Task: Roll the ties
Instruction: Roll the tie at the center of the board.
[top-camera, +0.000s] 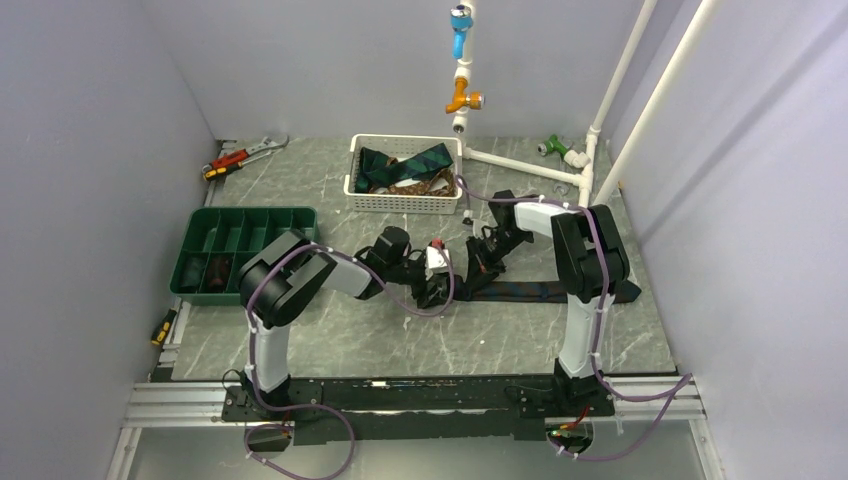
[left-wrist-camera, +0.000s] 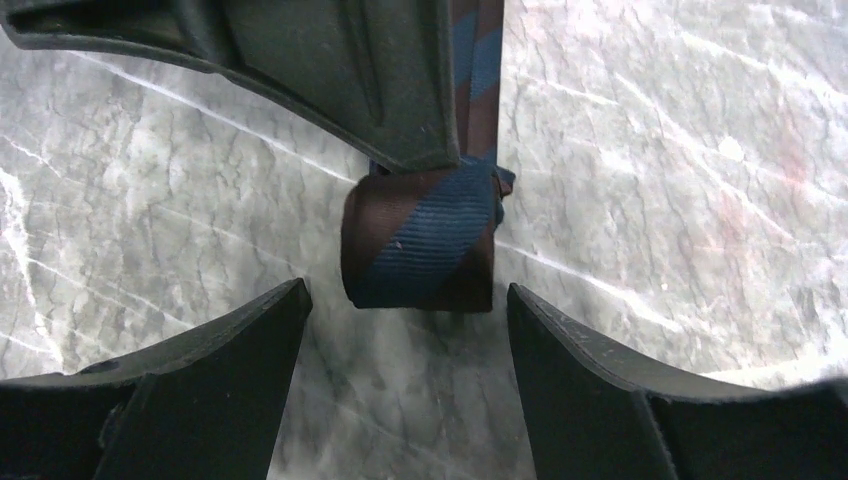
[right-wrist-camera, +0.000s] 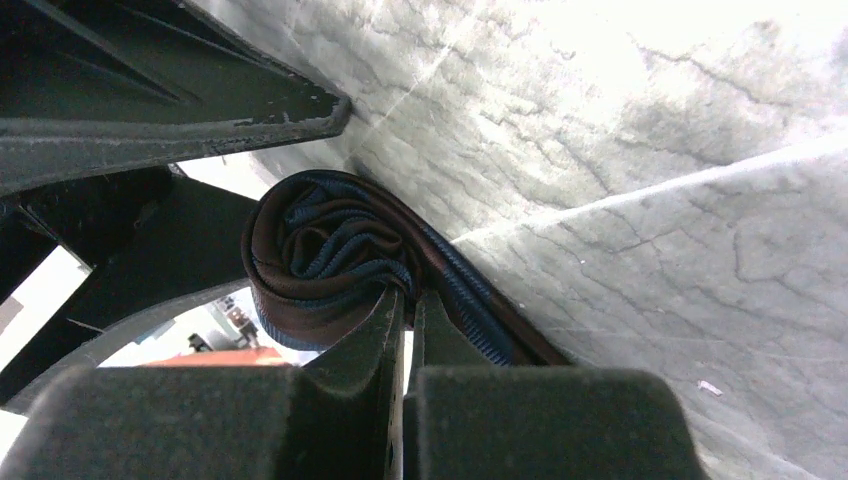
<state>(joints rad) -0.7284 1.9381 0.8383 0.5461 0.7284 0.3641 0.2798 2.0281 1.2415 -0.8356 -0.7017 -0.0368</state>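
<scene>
A brown tie with blue stripes lies on the marble table, its flat length (top-camera: 520, 291) running right under the right arm. Its end is wound into a small roll (left-wrist-camera: 420, 245), which stands just ahead of my left gripper (left-wrist-camera: 410, 310). That gripper is open, with a finger (left-wrist-camera: 230, 370) on each side and nothing between them. My right gripper (right-wrist-camera: 405, 300) is shut, its tips pinching the fabric where the roll (right-wrist-camera: 320, 255) meets the flat strip (right-wrist-camera: 480, 310). One right finger (left-wrist-camera: 350, 70) comes down onto the roll from above. More ties (top-camera: 405, 165) lie in a basket.
The white basket (top-camera: 405, 200) stands at the back centre. A green divided tray (top-camera: 245, 225) holding dark rolls sits at the left. A wrench (top-camera: 245, 155) lies at the back left, a screwdriver (top-camera: 163, 327) at the left edge, and white pipes (top-camera: 520, 165) at the back right.
</scene>
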